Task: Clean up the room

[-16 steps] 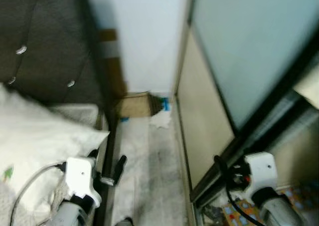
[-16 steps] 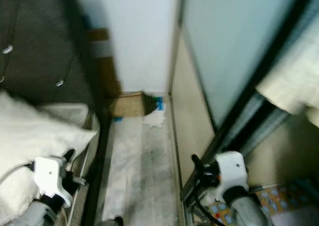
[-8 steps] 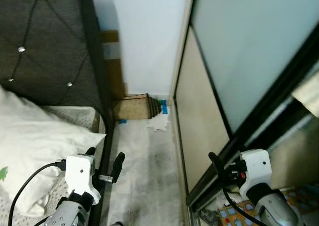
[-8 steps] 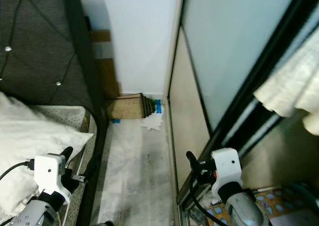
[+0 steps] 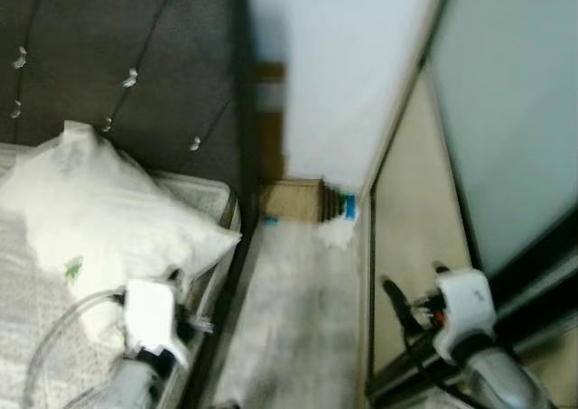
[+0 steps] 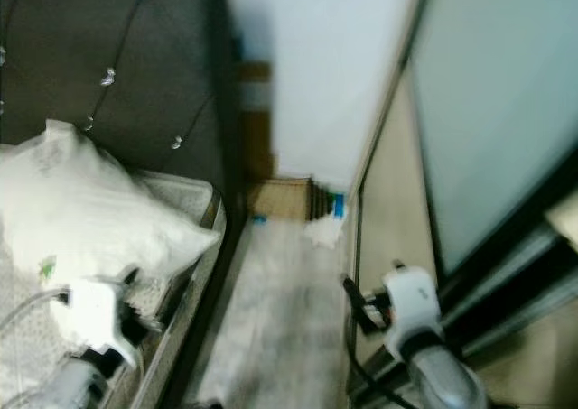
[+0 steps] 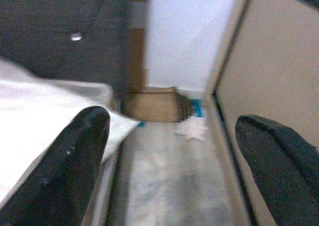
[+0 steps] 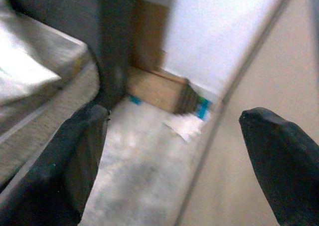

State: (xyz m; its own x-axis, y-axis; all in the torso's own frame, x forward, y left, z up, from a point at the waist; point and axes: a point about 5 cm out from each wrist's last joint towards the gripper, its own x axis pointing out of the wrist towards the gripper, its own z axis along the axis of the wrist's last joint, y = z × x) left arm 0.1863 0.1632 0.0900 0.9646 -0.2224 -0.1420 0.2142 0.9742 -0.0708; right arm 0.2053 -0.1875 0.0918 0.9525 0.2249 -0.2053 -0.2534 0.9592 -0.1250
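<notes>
Down the narrow strip of pale grey floor [image 5: 298,319] between the bed and the wardrobe, there's a crumpled white scrap of paper or tissue [image 5: 336,233] lying right at the far end, close to the white wall [image 5: 334,75]. Just beside it sits a low brown cardboard box [image 5: 293,200] pushed against the wall, with something dark and ribbed plus a blue bit [image 5: 349,208] at the end of it nearest the scrap. There's also a tiny blue speck [image 5: 270,220] on the floor by the box's other end. Everything's a bit blurry, so I can't tell what the blue stuff actually is.

On the robot's left is the bed with a dark grey tufted headboard [image 5: 126,66] and a puffy white pillow [image 5: 99,219] sitting near the bed's edge, by the headboard. On the right is a beige sliding wardrobe door [image 5: 411,219] with a frosted pale panel [image 5: 515,111] above it.

Left gripper [image 7: 174,166] is held low over the bed's edge by the floor gap, fingers spread wide with nothing between them. Right gripper [image 8: 179,161] is low next to the wardrobe door track, also spread wide and empty. Both wrist views look straight down the gap at the box and the white scrap, well apart from either gripper.
</notes>
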